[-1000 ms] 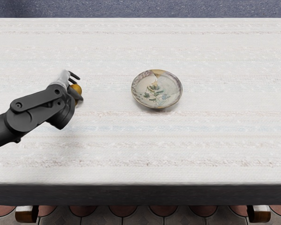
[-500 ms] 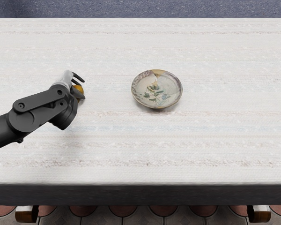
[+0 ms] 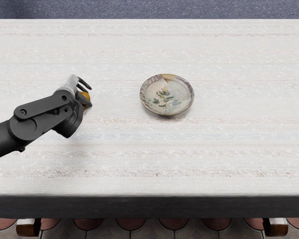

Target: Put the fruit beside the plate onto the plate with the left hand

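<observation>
My left hand (image 3: 74, 91) is open around the small orange fruit (image 3: 84, 95); best to grip it, lift it clear, then carry it rightward to the plate (image 3: 142, 94).

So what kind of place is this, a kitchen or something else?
Probably a simulated dining-style tabletop rather than a real kitchen: a long table covered in pale cloth, a single decorated plate on it, and a tiled floor below its front edge. The left hand is open around a fruit.

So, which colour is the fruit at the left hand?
The fruit is orange-yellow; the head view shows it, though the left hand hides part of it.
</observation>
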Motion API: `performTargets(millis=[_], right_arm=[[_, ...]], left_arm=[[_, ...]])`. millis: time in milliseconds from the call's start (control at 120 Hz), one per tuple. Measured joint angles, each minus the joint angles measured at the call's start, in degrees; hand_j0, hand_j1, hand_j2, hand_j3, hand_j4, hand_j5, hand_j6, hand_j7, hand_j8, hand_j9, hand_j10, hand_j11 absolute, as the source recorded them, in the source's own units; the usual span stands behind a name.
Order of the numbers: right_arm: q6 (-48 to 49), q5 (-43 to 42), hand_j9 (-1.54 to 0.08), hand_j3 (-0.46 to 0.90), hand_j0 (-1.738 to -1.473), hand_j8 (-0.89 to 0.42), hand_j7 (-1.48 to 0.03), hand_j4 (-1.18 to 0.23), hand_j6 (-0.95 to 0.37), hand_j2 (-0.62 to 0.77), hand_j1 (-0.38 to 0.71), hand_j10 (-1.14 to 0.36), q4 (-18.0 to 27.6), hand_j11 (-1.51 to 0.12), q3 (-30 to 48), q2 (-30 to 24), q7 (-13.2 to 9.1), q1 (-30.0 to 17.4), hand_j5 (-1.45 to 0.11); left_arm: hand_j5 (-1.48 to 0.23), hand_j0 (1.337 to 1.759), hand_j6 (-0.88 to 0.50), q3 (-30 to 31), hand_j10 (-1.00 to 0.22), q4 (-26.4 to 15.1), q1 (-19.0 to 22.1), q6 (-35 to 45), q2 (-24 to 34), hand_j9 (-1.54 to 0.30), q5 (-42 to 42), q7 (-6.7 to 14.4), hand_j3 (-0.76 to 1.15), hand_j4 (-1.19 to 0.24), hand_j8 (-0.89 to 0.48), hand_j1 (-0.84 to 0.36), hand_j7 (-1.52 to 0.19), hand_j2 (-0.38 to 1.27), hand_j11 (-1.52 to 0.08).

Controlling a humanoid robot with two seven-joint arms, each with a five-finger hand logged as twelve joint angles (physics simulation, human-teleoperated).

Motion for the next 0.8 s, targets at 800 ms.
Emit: performTargets(millis=[800], right_arm=[[0.0, -0.02, 0.0, 0.0, -1.658, 0.0, 0.0, 0.0, 0.0, 0.0, -0.35, 0.0, 0.0, 0.0, -0.06, 0.0, -0.01, -0.01, 0.0]], left_arm=[[-1.09, 1.652, -0.58, -0.05, -0.6, -1.32, -1.31, -0.17, -0.12, -1.05, -0.33, 0.03, 0.0, -0.77, -0.43, -0.34, -1.06, 0.45, -1.05]])
